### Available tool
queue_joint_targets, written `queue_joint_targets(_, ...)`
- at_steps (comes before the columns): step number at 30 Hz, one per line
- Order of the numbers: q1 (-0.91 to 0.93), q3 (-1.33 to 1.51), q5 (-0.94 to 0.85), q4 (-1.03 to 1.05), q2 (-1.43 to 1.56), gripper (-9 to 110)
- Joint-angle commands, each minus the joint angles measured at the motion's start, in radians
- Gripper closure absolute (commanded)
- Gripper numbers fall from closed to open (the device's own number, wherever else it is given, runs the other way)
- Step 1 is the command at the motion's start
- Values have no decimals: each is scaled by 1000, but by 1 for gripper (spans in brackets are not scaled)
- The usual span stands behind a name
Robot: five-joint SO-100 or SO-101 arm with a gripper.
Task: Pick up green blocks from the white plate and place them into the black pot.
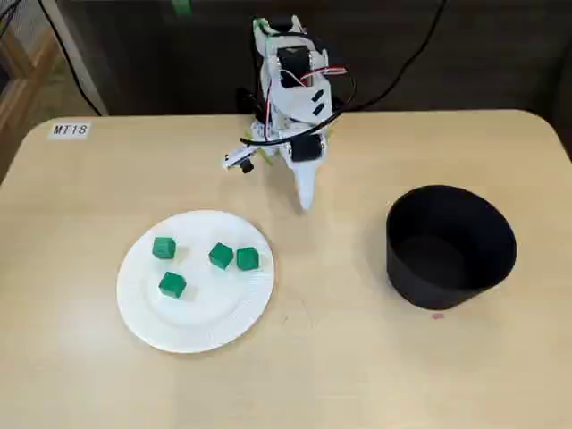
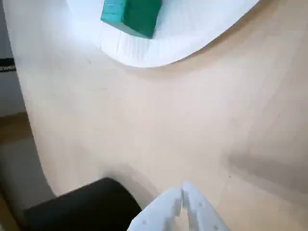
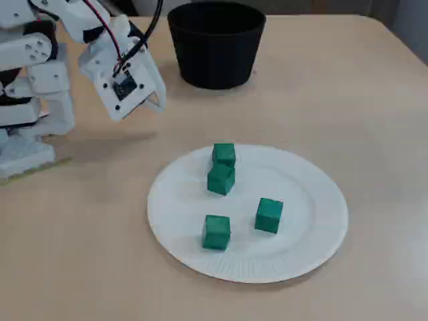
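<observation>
I'm watching the gripper [image 1: 306, 200] hanging closed and empty near the plate [image 1: 210, 326]; four green blocks [image 1: 221, 256] are sitting on it, the pot [image 1: 447, 268] standing apart.

Arm [image 1: 293, 76] folded low, hand [image 1: 305, 202] closed, empty, pointing downward

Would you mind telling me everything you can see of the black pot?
The pot is matte black, round and open-topped, narrowing slightly toward its base. It stands upright on the table, and what shows of its inside looks empty. In this fixed view it sits right of the plate, clear of it and of the gripper. Only the table touches it; a small pink mark lies by its base.
</observation>
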Motion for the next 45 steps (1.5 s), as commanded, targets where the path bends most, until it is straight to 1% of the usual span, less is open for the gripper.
queue_joint_targets(1, 295, -680, 137, -17, -485, 104)
queue_joint_targets(6, 276, -680, 146, -21, -486, 104)
queue_joint_targets(14, 302, -675, 146, -63, -548, 104)
queue_joint_targets(17, 331, -686, 138, -75, -597, 104)
queue_joint_targets(19, 374, -703, 97, -86, -643, 104)
queue_joint_targets(23, 463, -735, 60, -160, -765, 104)
queue_joint_targets(26, 511, -848, 49, -176, -973, 104)
queue_joint_targets(29, 545, -1031, 17, -132, -1198, 104)
queue_joint_targets(32, 594, -1187, 0, -77, -1356, 104)
queue_joint_targets(34, 629, -1299, -12, -17, -1468, 104)
queue_joint_targets(37, 669, -1523, -63, 137, -1697, 104)
queue_joint_targets(39, 680, -1629, -92, 192, -1809, 104)
queue_joint_targets(43, 692, -1644, -83, 164, -1888, 102)
queue_joint_targets(45, 693, -1644, -112, 155, -1911, 92)
